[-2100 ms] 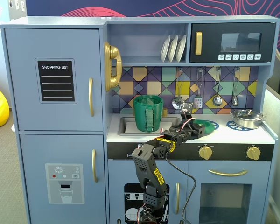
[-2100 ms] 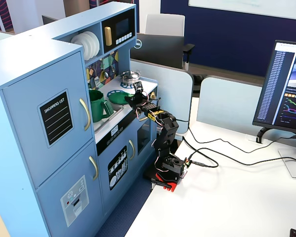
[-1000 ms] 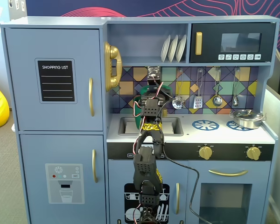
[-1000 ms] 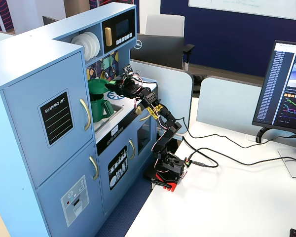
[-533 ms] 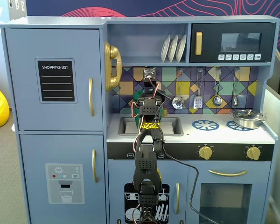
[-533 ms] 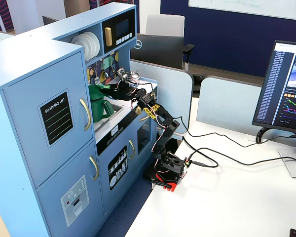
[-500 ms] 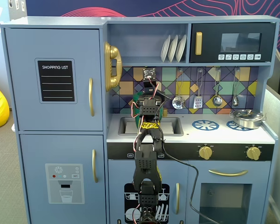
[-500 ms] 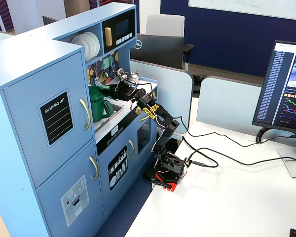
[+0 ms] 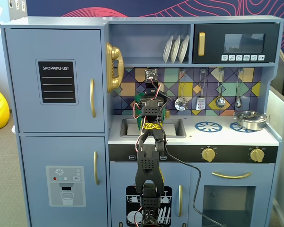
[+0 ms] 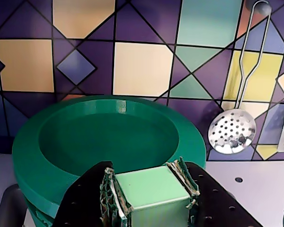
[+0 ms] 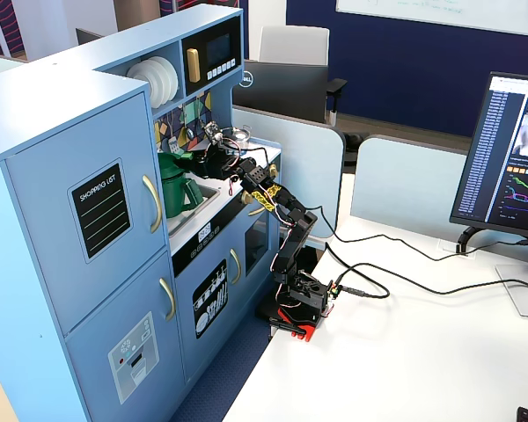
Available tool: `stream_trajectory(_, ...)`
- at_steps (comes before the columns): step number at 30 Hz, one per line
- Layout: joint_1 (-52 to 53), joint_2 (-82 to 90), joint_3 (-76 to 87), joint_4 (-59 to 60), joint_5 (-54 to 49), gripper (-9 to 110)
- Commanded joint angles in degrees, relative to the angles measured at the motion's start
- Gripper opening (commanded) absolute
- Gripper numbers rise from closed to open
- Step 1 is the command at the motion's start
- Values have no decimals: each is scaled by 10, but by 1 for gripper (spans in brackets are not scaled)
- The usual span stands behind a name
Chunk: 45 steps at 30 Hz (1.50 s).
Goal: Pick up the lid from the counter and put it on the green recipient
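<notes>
In the wrist view my gripper [image 10: 146, 188] is shut on the pale green square knob [image 10: 151, 189] of the lid [image 10: 109, 137]. The lid is a dark green round disc with a raised rim. It lies level over the top of the green recipient, whose ribbed side [image 10: 38, 215] shows just below the rim at the lower left. I cannot tell whether the lid rests on it or hangs just above. In a fixed view the tall green recipient [image 11: 174, 198] stands at the sink, with my gripper [image 11: 200, 160] over its top. The white counter [image 9: 194, 137] lies to the right.
A silver pot [image 9: 250, 119] sits on the right burner print. The sink [image 9: 175, 126] is under my arm. Utensils hang on the tiled back wall, and a slotted spoon [image 10: 232, 132] is close on the right. A shelf with plates [image 9: 176, 48] is overhead.
</notes>
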<state>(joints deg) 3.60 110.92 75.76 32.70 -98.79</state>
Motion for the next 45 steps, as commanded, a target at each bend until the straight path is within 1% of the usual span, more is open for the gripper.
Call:
stream_trajectory(1, 0, 30, -14, -16, 0, 0)
stream_trajectory(12, 1, 49, 33, -12, 10, 0)
stream_trajectory(14, 1, 44, 33, -31, 32, 14)
stream_trajectory(16, 5, 39, 32, -44, 32, 26)
stream_trajectory(18, 7, 39, 31, -48, 28, 31)
stream_trajectory(25, 13, 35, -22, -39, 34, 34)
stream_trajectory(27, 11, 48, -40, -14, 31, 33)
stream_trajectory(29, 4, 85, -33, 36, 25, 32)
stream_trajectory(34, -12, 232, 112, 118, 31, 29)
stream_trajectory(39, -7, 391, 338, 127, 55, 27)
stream_trajectory(42, 1, 494, 490, 143, 71, 24)
stream_trajectory(45, -2, 609, 641, 191, 87, 16)
